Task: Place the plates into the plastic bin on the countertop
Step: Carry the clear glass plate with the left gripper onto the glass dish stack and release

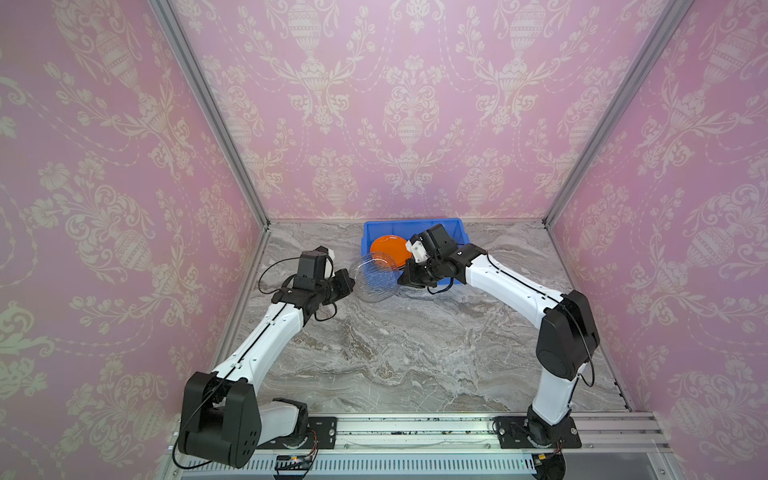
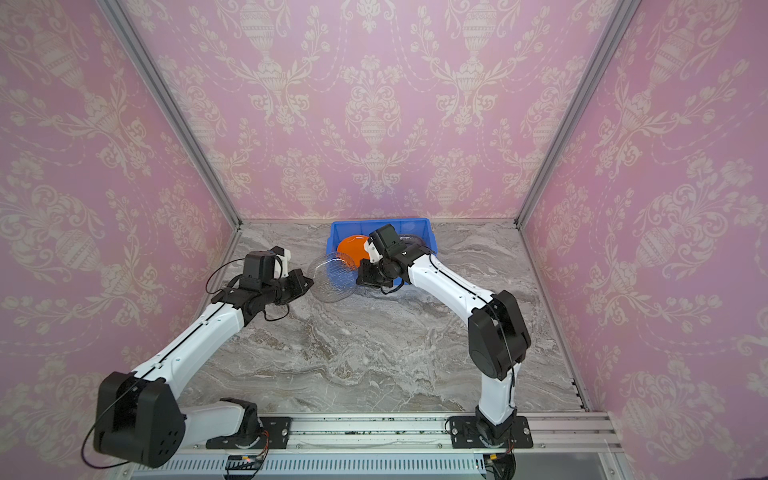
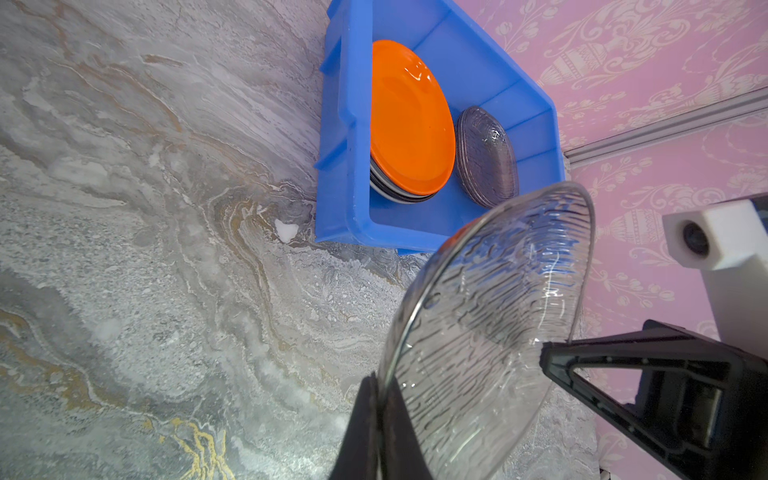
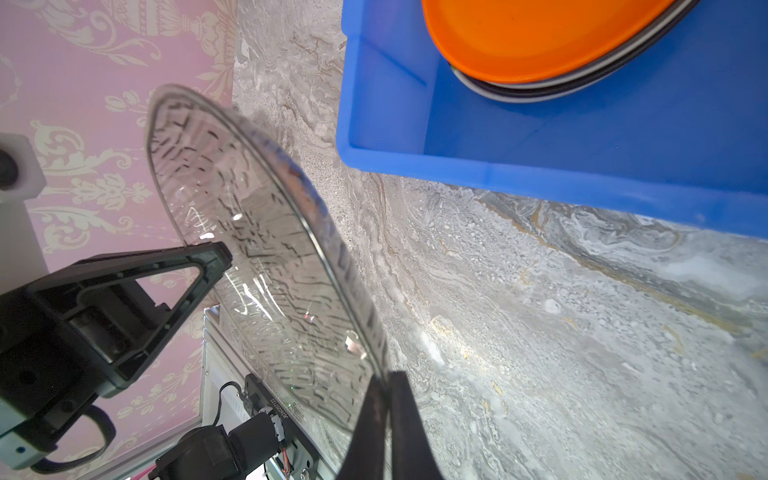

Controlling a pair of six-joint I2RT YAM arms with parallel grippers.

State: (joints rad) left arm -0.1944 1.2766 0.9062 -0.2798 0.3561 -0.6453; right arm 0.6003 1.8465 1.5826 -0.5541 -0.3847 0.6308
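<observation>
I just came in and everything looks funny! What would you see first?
A clear glass plate, tilted on edge, pinched between the left gripper and the right gripper near the front corner of the blue bin. Inside the bin, a bright orange plate tops a stack.

The clear glass plate (image 1: pixel 374 277) is hanging tilted on edge over the countertop (image 1: pixel 395 353), screening the near left corner of the bin (image 1: pixel 395 227). The left gripper (image 1: pixel 352 283) and right gripper (image 1: pixel 401 279) are pinching its opposite rims, closing off both flanks. The right arm (image 1: pixel 498 274) is crossing above the bin's right half. Inside, the orange plate (image 1: pixel 388 248) stack is filling the left side and the smoky glass plates (image 3: pixel 486 156) the right, with a strip of bare blue floor running along the near wall. Open countertop is stretching between the 2 arms.
</observation>
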